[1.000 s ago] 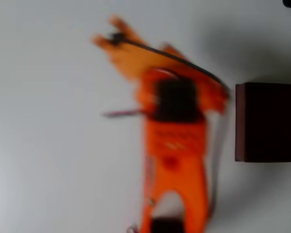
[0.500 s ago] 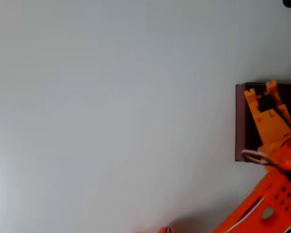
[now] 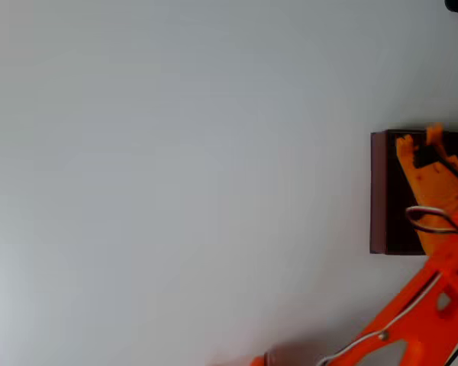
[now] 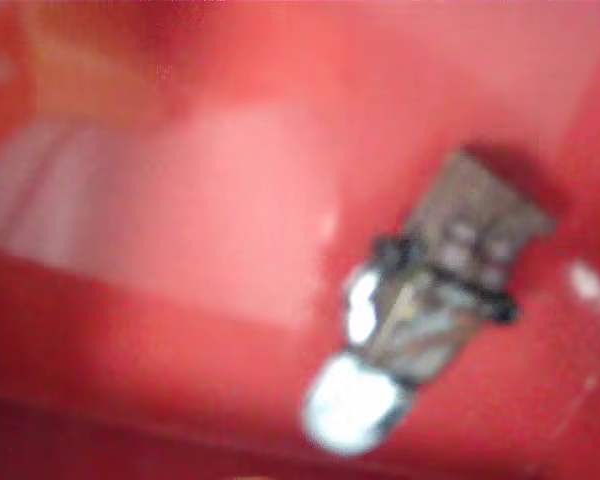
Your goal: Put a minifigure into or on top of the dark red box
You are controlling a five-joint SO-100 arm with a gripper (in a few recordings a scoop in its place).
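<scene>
In the overhead view the left and middle of the white table (image 3: pixel 175 183) are bare. At the right edge sits the dark red box (image 3: pixel 378 191), and the orange arm reaches up from the near right corner so that the gripper (image 3: pixel 416 145) hangs over the dark inside of the box, toward its far end. From up here the two orange tips look a little apart, with something dark between them, but I cannot tell if the gripper is open or pinching. In the wrist view the minifigure (image 4: pixel 430 300) shows against the red inside of the box, lying slanted with its pale round head toward the bottom of the picture. It looks like it rests on the box floor, but the picture is blurry, so it may be hanging just above it. The overhead view shows where the box and arm sit on the table; the wrist view shows the little toy up close. One thing could go wrong: if the toy sticks to a finger, it may be pulled back out when the arm lifts.
</scene>
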